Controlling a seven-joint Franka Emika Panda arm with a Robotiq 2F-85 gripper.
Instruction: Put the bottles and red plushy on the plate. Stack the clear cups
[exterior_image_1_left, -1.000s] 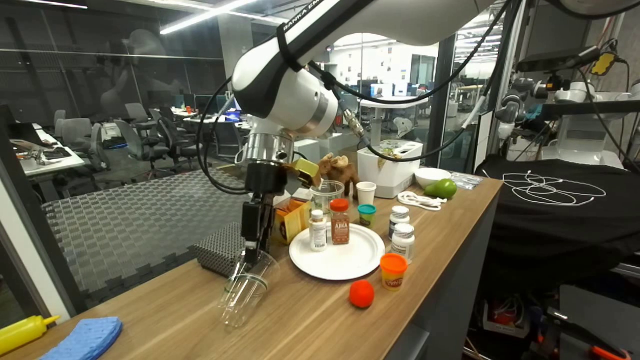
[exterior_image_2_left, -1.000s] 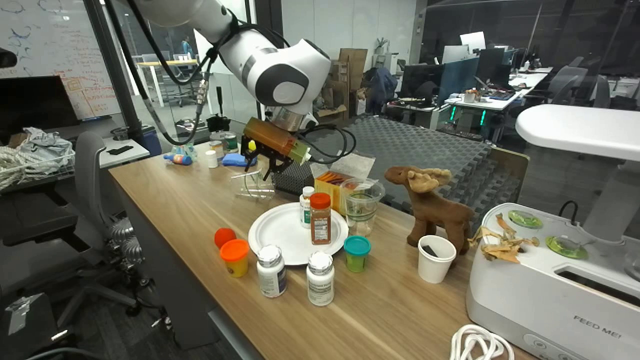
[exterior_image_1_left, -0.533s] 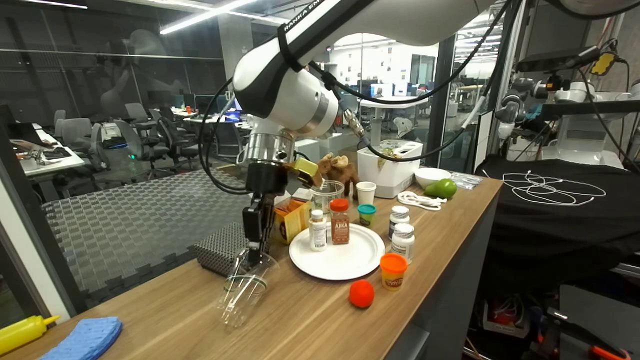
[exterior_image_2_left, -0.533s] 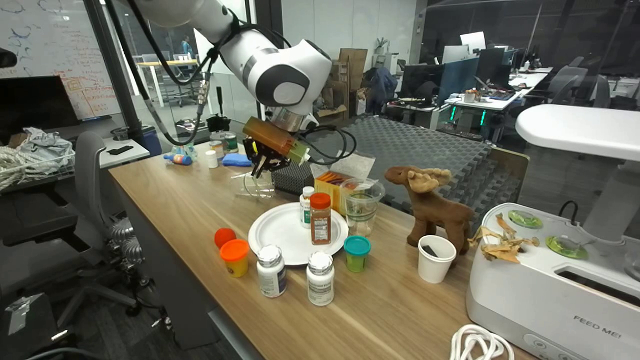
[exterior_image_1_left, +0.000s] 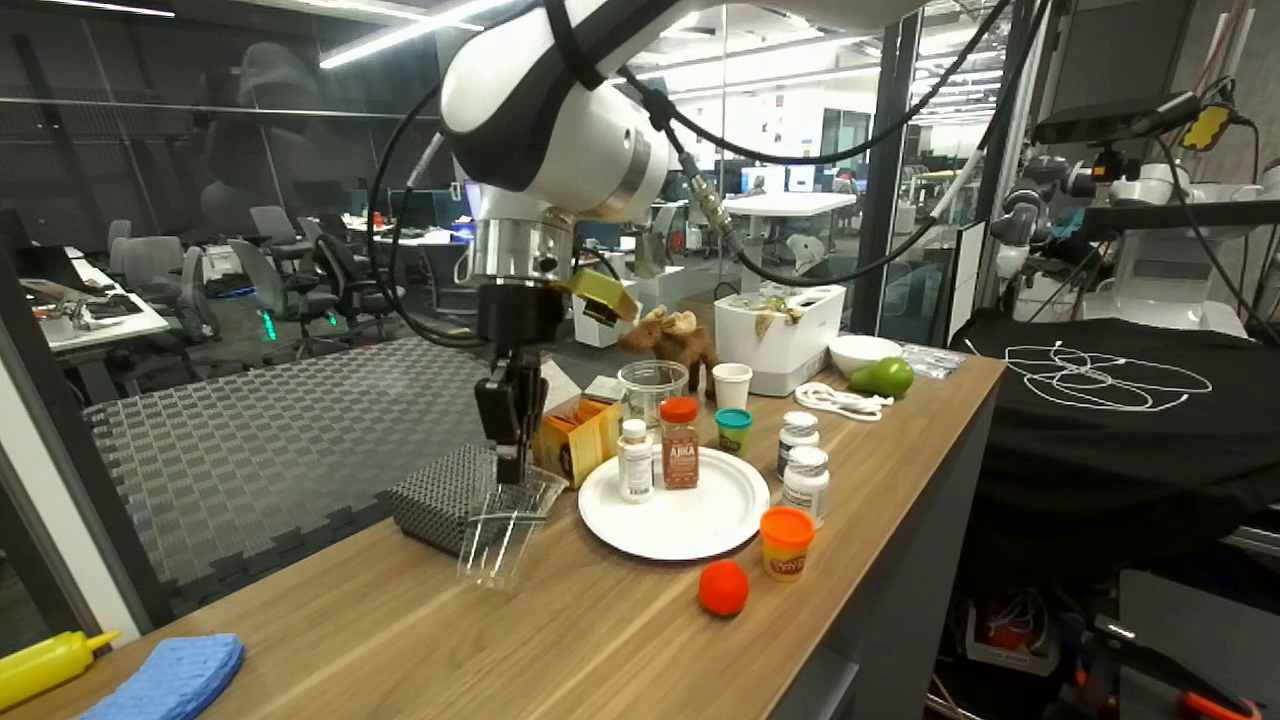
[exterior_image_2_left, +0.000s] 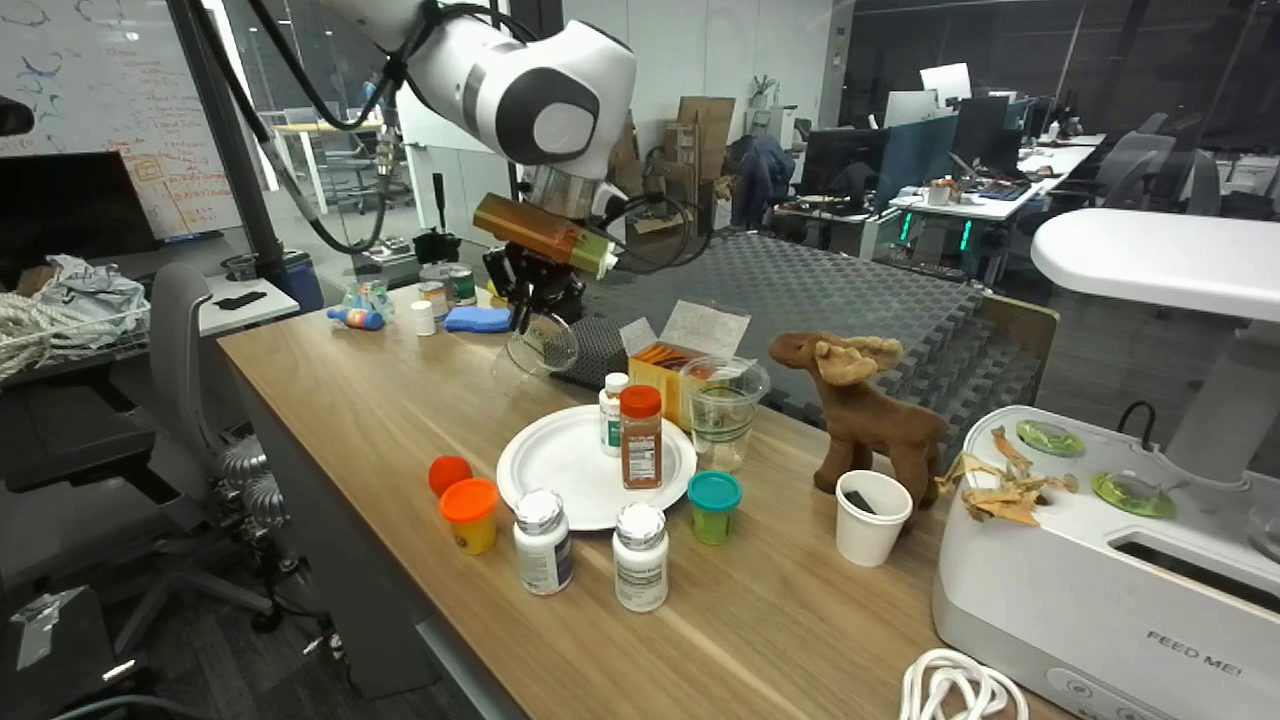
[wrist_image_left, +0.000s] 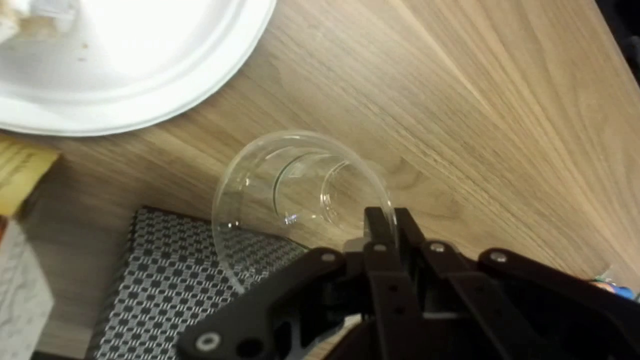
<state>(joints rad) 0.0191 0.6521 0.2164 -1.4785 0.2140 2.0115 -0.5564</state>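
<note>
My gripper (wrist_image_left: 392, 212) is shut on the rim of a clear cup (wrist_image_left: 300, 185), one finger inside and one outside. That cup (exterior_image_1_left: 505, 535) hangs tilted beside the black woven block, its base low over the table. Another clear cup (exterior_image_2_left: 722, 415) stands upright behind the plate. On the white plate (exterior_image_1_left: 690, 530) are a small white bottle (exterior_image_1_left: 636, 465) and a red-capped spice bottle (exterior_image_1_left: 679, 450). Two white bottles (exterior_image_2_left: 543, 550) (exterior_image_2_left: 640, 565) stand on the table beside the plate. The red plushy (exterior_image_1_left: 723, 587), small and round, lies by the orange-lidded tub.
The black woven block (wrist_image_left: 165, 285) lies close to the held cup. A yellow box (exterior_image_1_left: 578, 440), orange-lidded tub (exterior_image_2_left: 469, 515), teal-lidded tub (exterior_image_2_left: 714, 508), brown toy moose (exterior_image_2_left: 870, 420), paper cup (exterior_image_2_left: 872, 520) and white planter (exterior_image_2_left: 1100, 590) stand around. A blue sponge (exterior_image_1_left: 170, 675) lies farther off.
The jaws have come together on the clear cup's rim. The gripper has risen, and the cup has come up from where it lay on the table.
</note>
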